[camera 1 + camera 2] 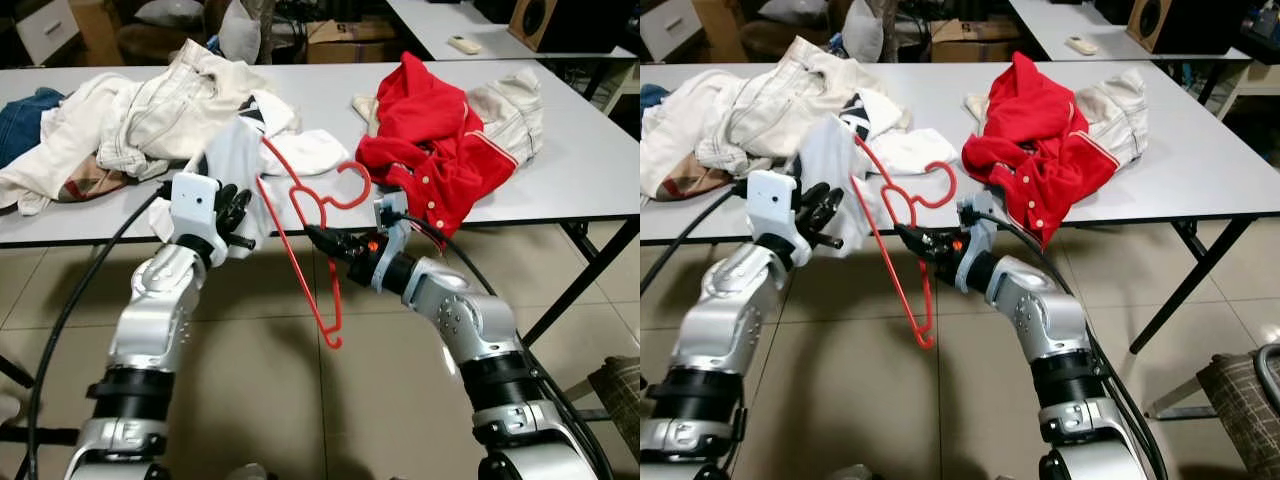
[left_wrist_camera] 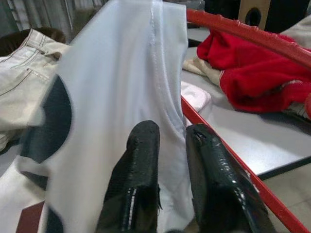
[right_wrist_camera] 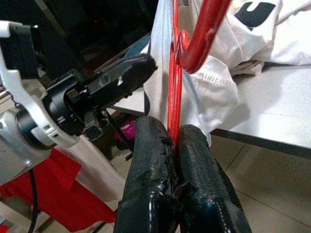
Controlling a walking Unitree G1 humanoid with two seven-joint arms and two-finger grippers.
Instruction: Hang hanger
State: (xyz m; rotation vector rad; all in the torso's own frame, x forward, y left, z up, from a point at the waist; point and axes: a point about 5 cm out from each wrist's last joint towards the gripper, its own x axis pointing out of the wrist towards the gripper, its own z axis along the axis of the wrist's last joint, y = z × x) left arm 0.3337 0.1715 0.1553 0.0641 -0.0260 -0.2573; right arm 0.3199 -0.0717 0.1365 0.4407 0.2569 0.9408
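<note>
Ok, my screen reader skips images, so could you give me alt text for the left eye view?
The right end effector grips a red hanger in front of a grey table, while the left end effector is open at a white shirt beside it. A red jacket and pale clothes lie on the table.

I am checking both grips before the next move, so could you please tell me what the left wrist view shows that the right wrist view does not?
Left wrist view: the left gripper with its jaws open at the white T-shirt, beige trousers and the red jacket lying on the table.

Right wrist view: the right gripper with its jaws shut on the red hanger just below its hook, with the left gripper beside it.

Both show the hanger and the T-shirt hanging off the table edge.
</note>
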